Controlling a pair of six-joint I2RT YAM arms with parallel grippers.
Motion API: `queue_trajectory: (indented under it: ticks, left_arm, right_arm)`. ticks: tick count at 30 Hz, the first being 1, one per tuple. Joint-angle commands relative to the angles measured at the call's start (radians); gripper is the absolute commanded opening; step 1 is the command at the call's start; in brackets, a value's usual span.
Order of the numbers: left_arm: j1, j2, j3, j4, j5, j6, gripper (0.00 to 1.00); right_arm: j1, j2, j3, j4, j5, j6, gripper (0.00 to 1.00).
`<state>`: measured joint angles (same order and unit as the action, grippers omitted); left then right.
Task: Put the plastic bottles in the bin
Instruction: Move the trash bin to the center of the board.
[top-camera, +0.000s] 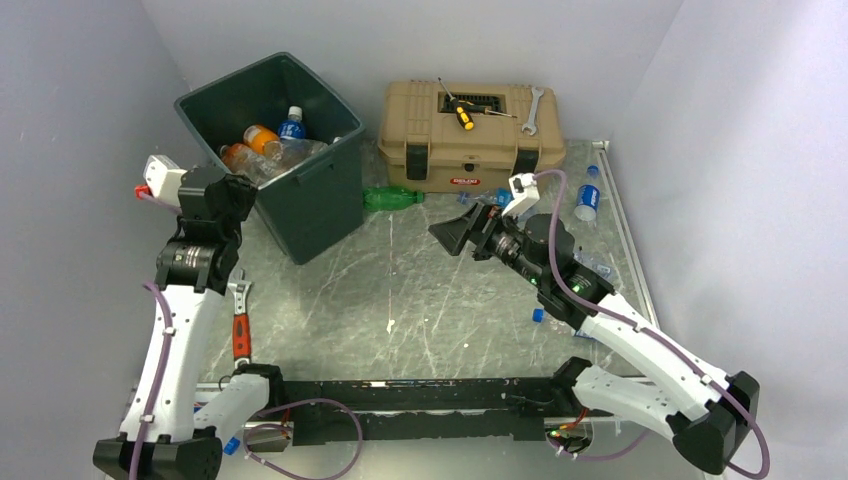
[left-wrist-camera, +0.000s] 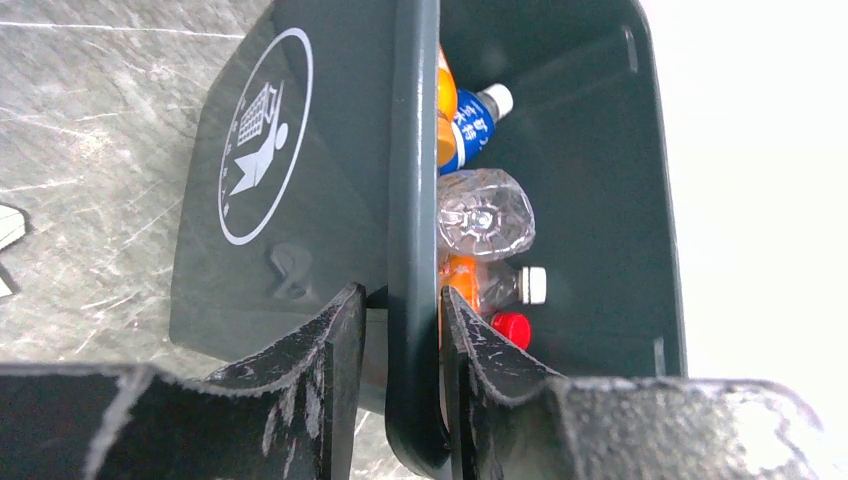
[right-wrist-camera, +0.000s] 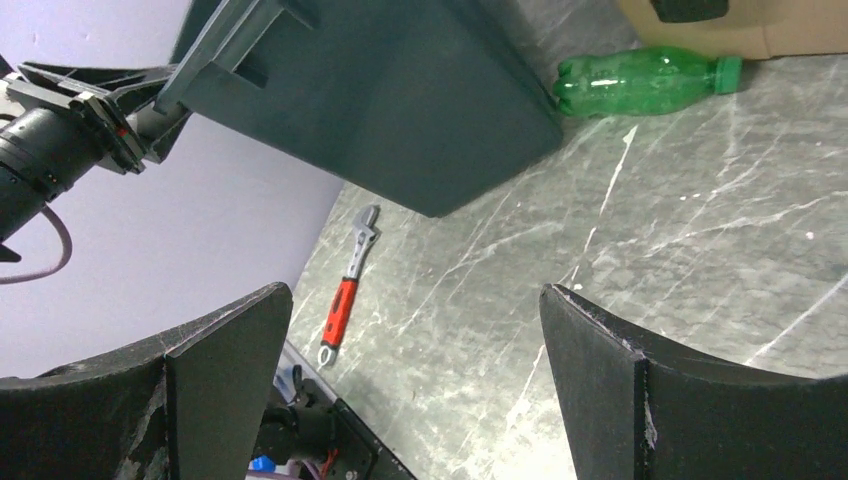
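At the table's far left, my left claw (left-wrist-camera: 398, 296) pinches the bin (top-camera: 310, 205) by its rim; a hard pull could tip it and spill its bottles (top-camera: 262, 140). My right claw (right-wrist-camera: 414, 292) hangs spread wide.

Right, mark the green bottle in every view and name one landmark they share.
Top external: the green bottle lies upper centre, between the bin and the tan toolbox.
Left wrist: not in it.
Right wrist: top right, on its side by the bin's lower corner.
Shared landmark: the dark green bin, which shows in all three views.
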<state>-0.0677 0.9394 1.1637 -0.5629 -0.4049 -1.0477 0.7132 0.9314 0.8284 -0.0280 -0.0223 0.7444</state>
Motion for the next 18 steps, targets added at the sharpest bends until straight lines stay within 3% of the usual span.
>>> queue_trajectory:
  ticks: [1,7,18]
  left_arm:
    - [-0.009,0.023,0.024,0.006,-0.046,-0.060,0.00]
    - [-0.009,0.022,0.030,0.004,-0.162,-0.053,0.00]
    - [-0.009,0.142,0.053,0.081,-0.161,-0.082,0.00]
  right_arm:
    - [0.000,-0.044,0.002,-0.023,0.059,-0.029,1.00]
    - [0.000,-0.059,0.000,-0.043,0.078,-0.048,1.00]
    - [-0.001,-0.085,-0.010,-0.071,0.106,-0.071,1.00]
